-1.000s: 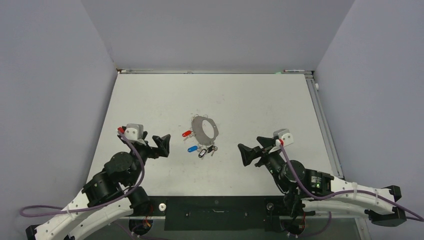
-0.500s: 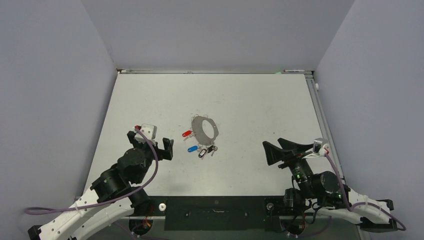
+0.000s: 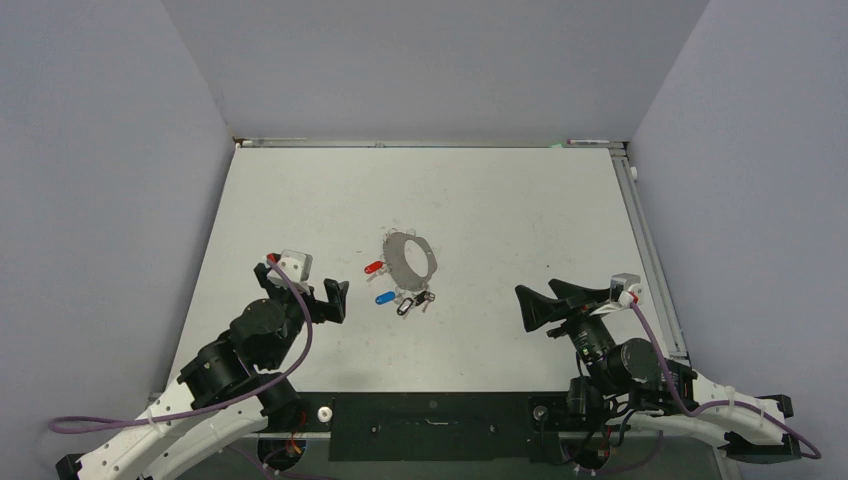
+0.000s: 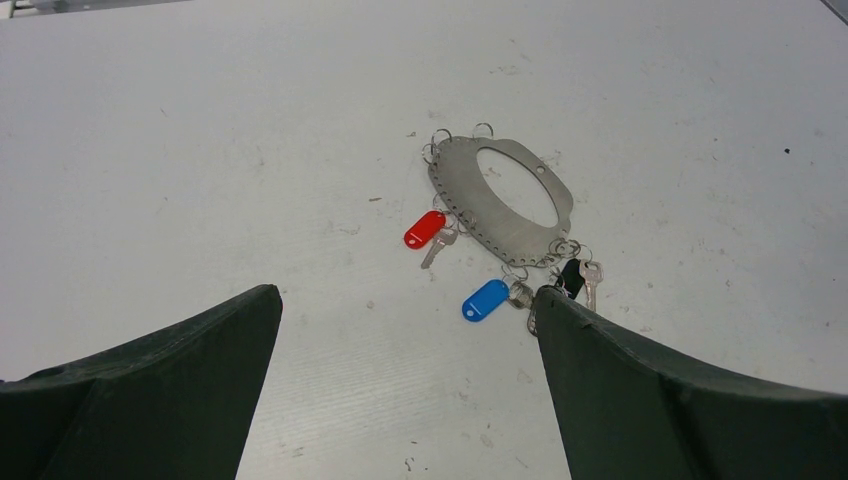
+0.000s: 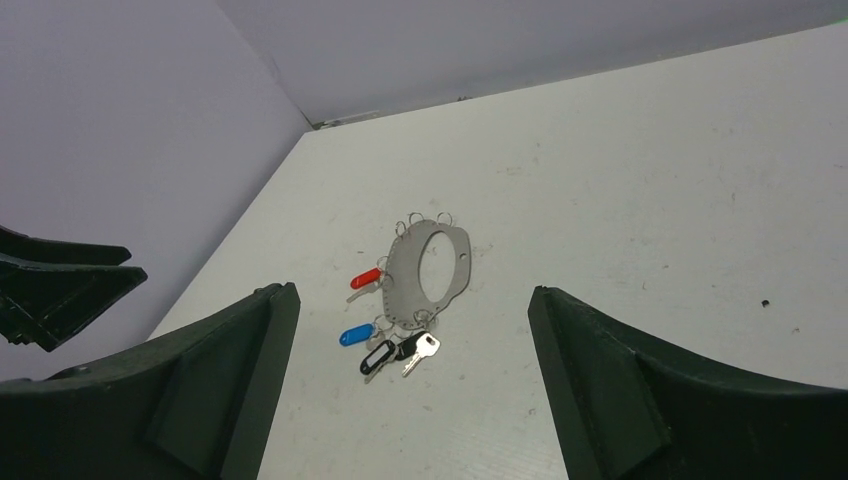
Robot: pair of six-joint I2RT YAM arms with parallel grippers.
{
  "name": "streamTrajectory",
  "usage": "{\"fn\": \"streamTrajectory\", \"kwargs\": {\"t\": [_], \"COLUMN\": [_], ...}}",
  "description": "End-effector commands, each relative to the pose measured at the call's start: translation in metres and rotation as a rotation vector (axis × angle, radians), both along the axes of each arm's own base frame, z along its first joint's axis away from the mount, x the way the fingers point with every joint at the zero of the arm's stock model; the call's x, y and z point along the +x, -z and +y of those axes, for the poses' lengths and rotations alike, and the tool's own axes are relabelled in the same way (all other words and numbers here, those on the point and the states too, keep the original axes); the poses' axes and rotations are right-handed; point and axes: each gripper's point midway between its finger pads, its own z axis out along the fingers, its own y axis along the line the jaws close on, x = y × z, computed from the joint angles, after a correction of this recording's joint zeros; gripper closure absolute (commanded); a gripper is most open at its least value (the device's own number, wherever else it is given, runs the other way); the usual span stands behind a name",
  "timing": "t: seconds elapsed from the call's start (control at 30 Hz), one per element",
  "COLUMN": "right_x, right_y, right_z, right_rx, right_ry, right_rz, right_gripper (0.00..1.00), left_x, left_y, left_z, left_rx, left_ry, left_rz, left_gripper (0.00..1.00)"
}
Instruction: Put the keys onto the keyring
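Top external view is showing the keyring (image 3: pixel 393 258) lying flat mid-table, its long axis running far-left to near-right. The keys (image 3: pixel 414 301) are lying at its near edge, stretching left to right. The left gripper (image 3: pixel 340 300) and right gripper (image 3: pixel 527 308) are hovering on either side, fingers spread wide, gripping nothing.

Light: bright and even across my white counter (image 3: pixel 500 200), apparently from overhead.
Walls (image 3: pixel 100 150): dimmer, flat grey-violet.
Shadows: faint, soft-edged, tight under things.
Focus: counter sharp in my wrist views; near pincer fingers (image 4: pixel 150 400) dark, slightly soft.
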Motion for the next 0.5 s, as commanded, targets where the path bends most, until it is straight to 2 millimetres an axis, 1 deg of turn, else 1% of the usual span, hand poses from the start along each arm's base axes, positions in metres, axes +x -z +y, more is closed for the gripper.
{"fn": "streamTrajectory", "kwargs": {"t": [0.0,0.17,0.33,0.4,0.47], "right_x": [0.001,0.002,0.002,0.004,0.008], "right_y": [-0.011,-0.009,-0.014,-0.013,-0.01], "right_z": [-0.006,-0.009,-0.01,-0.014,-0.02], "right_rx": [0.031,0.041,0.034,0.023,0.026], "right_ry": [0.02,0.037,0.041,0.075,0.123], "right_rz": [0.013,0.026,0.025,0.036,0.058], "right_gripper": [0.11,0.11,0.11,0.11,0.07], "left_x": [0.001,0.0,0.0,0.0,0.0], "left_y": [-0.008,-0.008,-0.008,-0.007,-0.008], "left_z": [-0.003,-0.004,-0.004,-0.004,-0.004], "left_rx": [-0.024,-0.024,-0.026,-0.025,-0.026], "left_ry": [0.015,0.021,0.021,0.023,0.025], "left_rz": [-0.029,-0.03,-0.031,-0.03,-0.031], "left_gripper": [0.04,0.04,0.04,0.04,0.04]}}
